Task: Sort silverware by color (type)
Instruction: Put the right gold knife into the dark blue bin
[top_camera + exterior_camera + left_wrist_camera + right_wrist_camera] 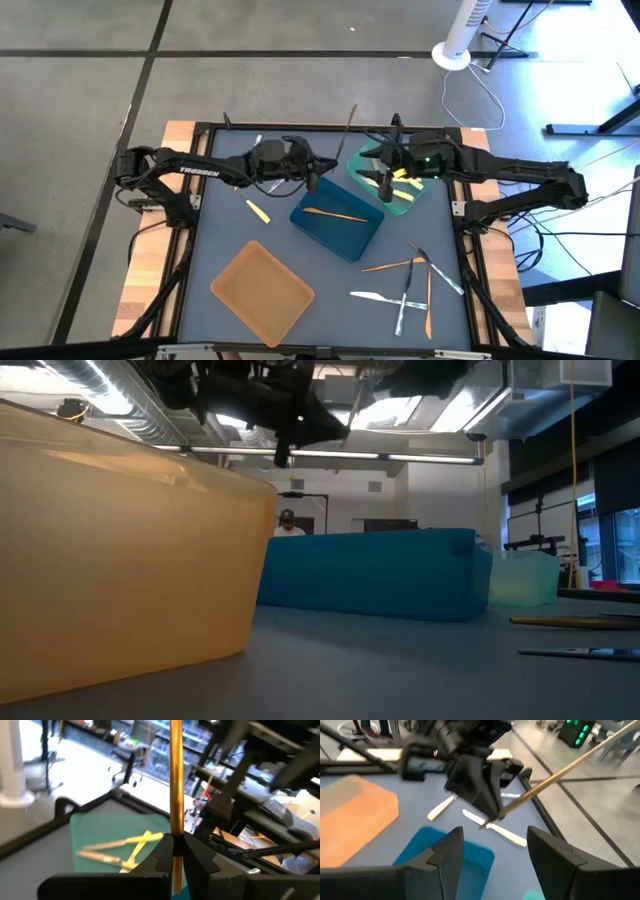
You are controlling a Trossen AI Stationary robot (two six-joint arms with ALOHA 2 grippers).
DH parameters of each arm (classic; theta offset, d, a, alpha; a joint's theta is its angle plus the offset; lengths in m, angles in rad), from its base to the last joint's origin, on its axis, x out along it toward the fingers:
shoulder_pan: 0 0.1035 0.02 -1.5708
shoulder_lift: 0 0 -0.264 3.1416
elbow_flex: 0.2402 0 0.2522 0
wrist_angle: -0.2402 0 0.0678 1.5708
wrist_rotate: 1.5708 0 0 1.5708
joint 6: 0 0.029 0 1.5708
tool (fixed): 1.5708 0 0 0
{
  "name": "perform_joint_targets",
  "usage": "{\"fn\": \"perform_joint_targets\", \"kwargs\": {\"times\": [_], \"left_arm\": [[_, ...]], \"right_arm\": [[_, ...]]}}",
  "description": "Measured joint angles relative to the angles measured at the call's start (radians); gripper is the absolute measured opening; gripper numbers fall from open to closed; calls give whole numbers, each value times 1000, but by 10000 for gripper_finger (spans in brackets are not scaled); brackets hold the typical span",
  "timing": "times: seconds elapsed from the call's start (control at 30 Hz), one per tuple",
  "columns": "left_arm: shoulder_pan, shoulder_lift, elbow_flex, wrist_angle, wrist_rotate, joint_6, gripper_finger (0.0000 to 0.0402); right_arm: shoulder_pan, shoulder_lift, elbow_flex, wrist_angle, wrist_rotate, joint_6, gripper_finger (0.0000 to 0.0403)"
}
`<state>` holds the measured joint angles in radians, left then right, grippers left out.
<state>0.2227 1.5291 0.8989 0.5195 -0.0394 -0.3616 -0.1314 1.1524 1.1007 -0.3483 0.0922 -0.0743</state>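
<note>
My left gripper [318, 180] hangs above the far end of the blue tray [338, 226], shut on a long orange piece of silverware [349, 128]. An orange piece [336, 213] lies in the blue tray. My right gripper [384, 184] stands open above the teal tray [400, 185], which holds yellow pieces [125, 847]. Its fingers [449, 851] have nothing between them. Several orange and clear pieces [405, 285] lie loose on the mat at the near right. A yellow piece [258, 211] lies on the mat below the left arm. My left gripper pinches the orange piece near its lower end [176, 847] between its two fingers. The fingers come nearly level from the table's left and lie across the shaft. The long shaft [176, 770] stands up past the fingers, slanting toward the far edge, lifted clear.
The orange tray [262, 290] sits at the near left of the mat. White pieces [505, 834] lie on the mat by the far edge. The two grippers hang close together over the far middle. A white fan base [452, 55] stands on the floor beyond the table.
</note>
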Motion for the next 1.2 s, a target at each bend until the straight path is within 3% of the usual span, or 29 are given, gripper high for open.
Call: {"fn": "perform_joint_targets", "kwargs": {"times": [0.33,0.57,0.97,1.2], "left_arm": [[-76,0,0,92,-43,165,21],[-98,0,0,118,-49,234,21],[-147,0,0,202,-49,358,21],[-150,0,0,226,-48,374,21]], "right_arm": [[0,63,-1,133,85,70,207],[0,64,-1,137,-74,70,207],[0,64,-1,198,-124,70,207],[1,85,-1,279,-255,70,207]]}}
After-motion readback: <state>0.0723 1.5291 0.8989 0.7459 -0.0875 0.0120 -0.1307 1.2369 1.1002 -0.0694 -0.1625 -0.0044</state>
